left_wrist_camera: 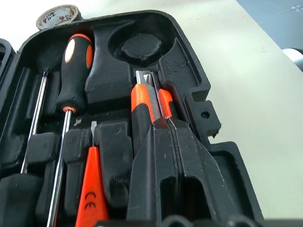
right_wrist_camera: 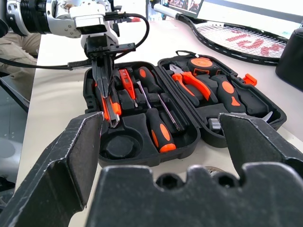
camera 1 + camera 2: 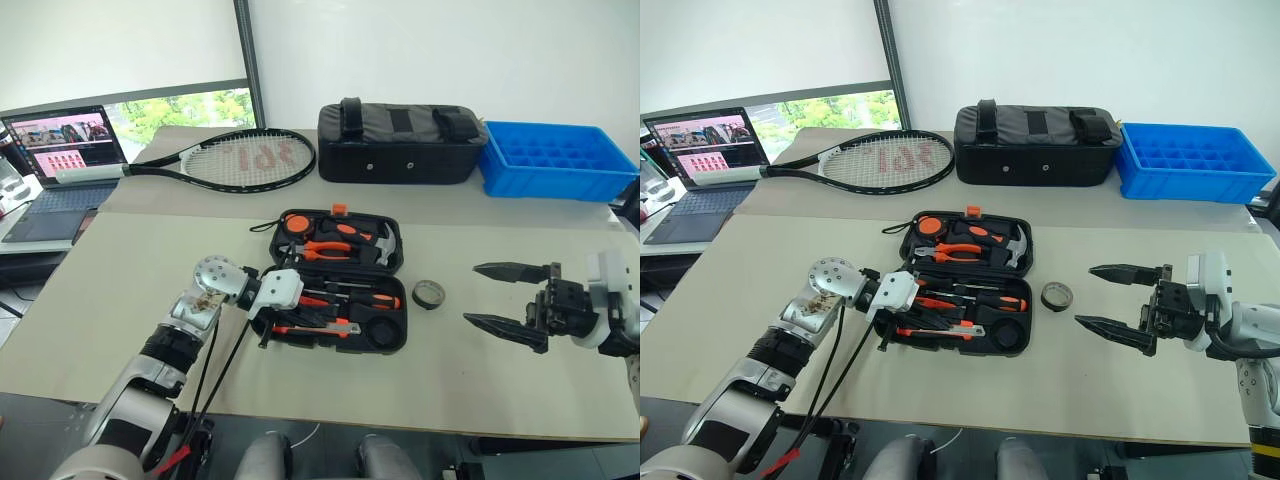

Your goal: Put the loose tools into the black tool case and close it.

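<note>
The black tool case (image 3: 398,342) lies open in the middle of the table, its recesses partly filled. A black-and-orange screwdriver (image 1: 75,71) and the small orange tester screwdriver (image 1: 92,184) lie in the near half. My left gripper (image 1: 163,120) is shut, its tips resting on the black-and-orange utility knife (image 1: 142,101), which lies in its recess at the case's near edge. The small black tape roll (image 3: 428,294) sits on the table just right of the case. My right gripper (image 3: 505,295) hovers open to the right of the roll, with nothing between its fingers.
A tennis racket (image 3: 240,158), a black fabric bag (image 3: 400,142) and a blue plastic tray (image 3: 555,160) line the far side of the table. A laptop (image 3: 62,160) stands at the far left. The case's lid half holds pliers (image 3: 325,250) and a hammer (image 3: 385,243).
</note>
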You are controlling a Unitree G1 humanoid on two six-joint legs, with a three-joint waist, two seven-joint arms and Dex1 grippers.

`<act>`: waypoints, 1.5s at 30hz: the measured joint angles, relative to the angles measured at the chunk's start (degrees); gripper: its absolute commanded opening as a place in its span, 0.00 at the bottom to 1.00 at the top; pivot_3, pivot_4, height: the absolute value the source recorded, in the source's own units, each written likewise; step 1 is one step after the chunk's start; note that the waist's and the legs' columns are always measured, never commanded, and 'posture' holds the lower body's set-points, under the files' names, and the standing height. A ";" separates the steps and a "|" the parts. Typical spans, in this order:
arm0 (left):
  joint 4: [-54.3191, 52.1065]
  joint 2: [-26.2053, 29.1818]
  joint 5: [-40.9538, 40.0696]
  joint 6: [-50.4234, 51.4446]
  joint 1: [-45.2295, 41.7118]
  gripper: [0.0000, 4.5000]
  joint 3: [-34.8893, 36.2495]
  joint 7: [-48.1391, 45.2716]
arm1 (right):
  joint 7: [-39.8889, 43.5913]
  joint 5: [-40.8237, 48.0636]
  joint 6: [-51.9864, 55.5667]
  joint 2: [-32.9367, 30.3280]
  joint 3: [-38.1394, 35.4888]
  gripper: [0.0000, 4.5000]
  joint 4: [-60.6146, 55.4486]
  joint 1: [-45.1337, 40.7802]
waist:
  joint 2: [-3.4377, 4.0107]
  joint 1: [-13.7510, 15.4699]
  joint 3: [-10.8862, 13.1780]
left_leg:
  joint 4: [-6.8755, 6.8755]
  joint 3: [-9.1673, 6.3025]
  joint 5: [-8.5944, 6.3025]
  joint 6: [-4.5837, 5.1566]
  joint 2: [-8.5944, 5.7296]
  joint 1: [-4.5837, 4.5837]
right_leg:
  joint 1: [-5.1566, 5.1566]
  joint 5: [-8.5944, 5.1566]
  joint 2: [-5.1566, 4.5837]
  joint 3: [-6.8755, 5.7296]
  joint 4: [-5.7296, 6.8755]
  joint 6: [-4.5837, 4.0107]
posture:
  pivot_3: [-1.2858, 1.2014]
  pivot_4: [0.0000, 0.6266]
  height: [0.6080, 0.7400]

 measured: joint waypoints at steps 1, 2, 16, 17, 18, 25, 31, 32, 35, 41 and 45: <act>0.73 -0.32 -0.03 -0.02 -0.17 0.01 0.03 0.00 | -0.01 0.00 0.00 0.00 -0.01 1.00 -0.01 0.05 | 0.02 0.01 -0.01 | 0.01 0.00 0.00 0.00 0.00 0.01 | 0.01 0.00 0.00 0.00 0.01 0.00 | 0.52 0.24 0.76; 1.37 -0.61 -0.12 -0.02 -0.27 0.01 0.09 0.01 | -0.01 0.00 0.00 0.00 -0.01 1.00 -0.03 0.10 | 0.03 0.01 -0.02 | 0.03 0.00 0.00 0.00 -0.01 0.01 | 0.02 -0.01 0.00 0.00 0.02 0.03 | 0.52 0.24 0.76; 9.15 -2.54 -1.23 -1.39 -1.61 0.01 1.10 -0.80 | -0.01 0.02 0.00 -0.01 -0.65 1.00 -0.94 1.32 | 0.12 0.04 -0.09 | 0.09 -0.02 0.02 0.03 -0.03 0.12 | 0.12 -0.06 0.00 0.02 0.07 0.24 | 0.52 0.24 0.76; 9.67 -2.57 -1.03 -1.65 -1.69 0.01 1.08 -0.54 | -0.01 0.02 0.00 -0.01 -0.71 1.00 -0.95 1.39 | 0.13 -0.01 -0.10 | 0.09 -0.02 0.02 0.04 -0.03 0.13 | 0.12 -0.08 0.00 0.02 0.08 0.28 | 0.52 0.24 0.76; 10.89 -2.71 -0.64 -2.15 -1.79 0.01 1.07 -0.11 | -0.01 0.03 0.00 -0.01 -0.80 1.00 -1.00 1.50 | 0.13 -0.16 -0.10 | 0.08 -0.02 0.03 0.04 -0.02 0.13 | 0.11 -0.09 0.01 0.02 0.08 0.30 | 0.52 0.24 0.76; 13.09 -3.22 -0.05 -5.20 -2.26 0.01 0.52 0.54 | -0.02 0.03 0.01 -0.01 -1.37 1.00 -1.09 1.76 | 0.16 -0.11 -0.15 | 0.09 -0.02 0.03 0.04 -0.02 0.13 | 0.13 -0.10 0.03 0.03 0.08 0.32 | 0.52 0.24 0.76; 12.30 -3.29 0.33 -6.25 -2.09 0.01 0.58 1.56 | -1.05 -0.26 0.09 -0.11 -1.10 1.00 -1.33 1.33 | 0.17 -0.09 -0.16 | 0.09 -0.02 0.03 0.04 -0.02 0.12 | 0.13 -0.10 0.03 0.04 0.08 0.32 | 0.52 0.24 0.76; 11.88 -3.22 0.44 -6.12 -1.94 0.06 0.80 1.80 | -1.34 -0.65 0.12 -0.25 -0.80 1.00 -1.47 1.16 | 0.17 -0.09 -0.16 | 0.09 -0.02 0.03 0.05 -0.02 0.12 | 0.12 -0.10 0.02 0.03 0.08 0.32 | 0.52 0.24 0.76; 7.21 -1.86 -0.41 -1.02 -0.61 0.20 1.35 2.17 | -2.74 -3.83 0.12 -1.47 2.53 1.00 -1.66 -0.83 | 0.17 -0.32 -0.15 | 0.08 -0.01 0.04 0.06 -0.01 0.05 | 0.02 -0.09 0.03 0.06 0.11 0.33 | 0.52 0.24 0.76; -7.74 4.00 -8.15 15.22 0.47 0.68 7.25 2.33 | -3.10 -12.19 -0.81 -4.13 10.54 1.00 0.58 -5.88 | 0.13 -0.85 -0.06 | 0.03 -0.04 0.07 0.11 0.06 -0.05 | -0.10 -0.09 0.06 -0.01 0.08 0.33 | 0.52 0.24 0.76; -16.09 8.67 -13.28 24.10 -0.08 0.99 10.40 1.29 | -2.40 -17.75 -2.68 -4.25 16.96 1.00 5.38 -11.69 | 0.15 -1.14 -0.05 | -0.01 -0.03 0.04 0.17 0.05 -0.06 | -0.10 -0.03 0.06 0.00 0.02 0.21 | 0.52 0.24 0.76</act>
